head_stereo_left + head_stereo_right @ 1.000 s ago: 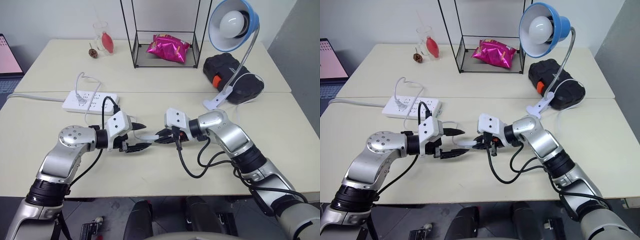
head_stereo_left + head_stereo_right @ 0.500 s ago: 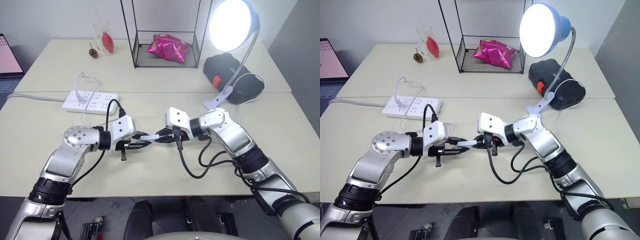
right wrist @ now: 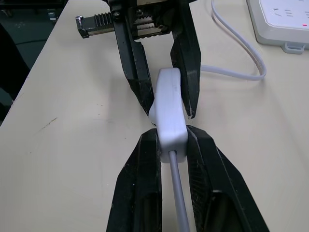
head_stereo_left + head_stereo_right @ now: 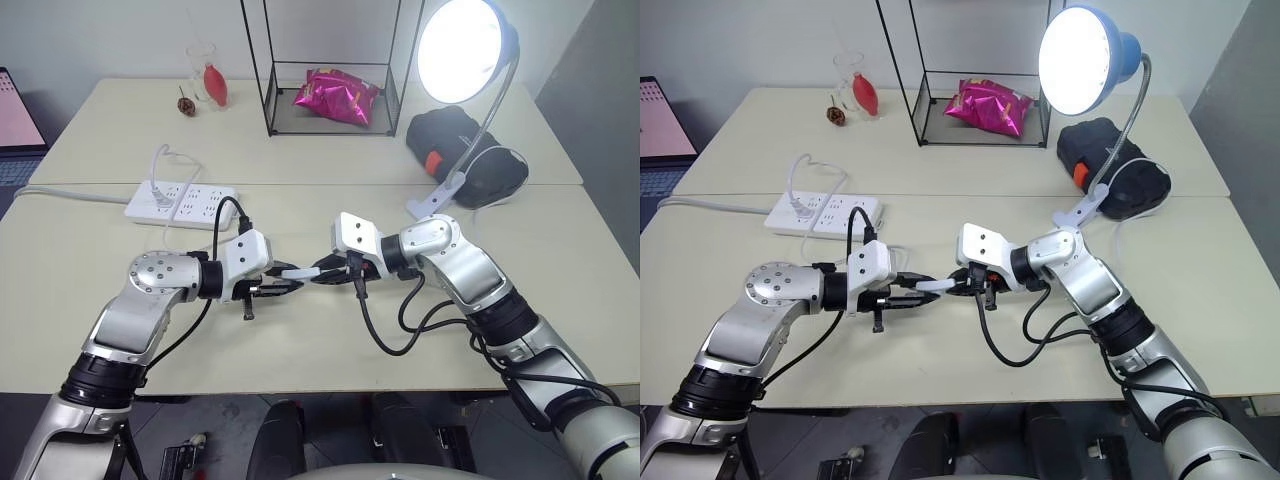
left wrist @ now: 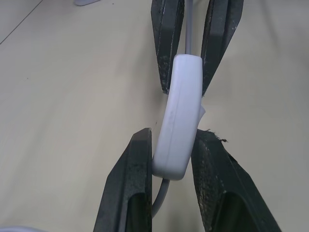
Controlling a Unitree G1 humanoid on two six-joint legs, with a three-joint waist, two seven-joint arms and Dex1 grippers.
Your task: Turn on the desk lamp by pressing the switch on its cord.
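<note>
The desk lamp (image 4: 462, 50) stands at the back right with its blue shade glowing brightly, clipped by its white base (image 4: 432, 203) to the table. The small white switch (image 4: 298, 272) hangs just above the table's middle, held between both grippers. My left gripper (image 4: 288, 284) is shut on one end of the switch (image 5: 178, 116), its black fingers (image 5: 140, 164) pressing both sides. From the opposite side my right gripper (image 4: 322, 272) is shut on the other end, where the cord (image 3: 176, 193) leaves it. The cord (image 4: 163, 158) loops back to the power strip.
A white power strip (image 4: 180, 203) lies at the left. A black wire rack (image 4: 330, 110) with a pink bag (image 4: 335, 96) stands at the back, beside a black case (image 4: 465, 150). A glass (image 4: 205, 75) stands far left.
The left gripper closed from open onto the switch, and the lamp went from dark to lit. Both arms stayed in place.
</note>
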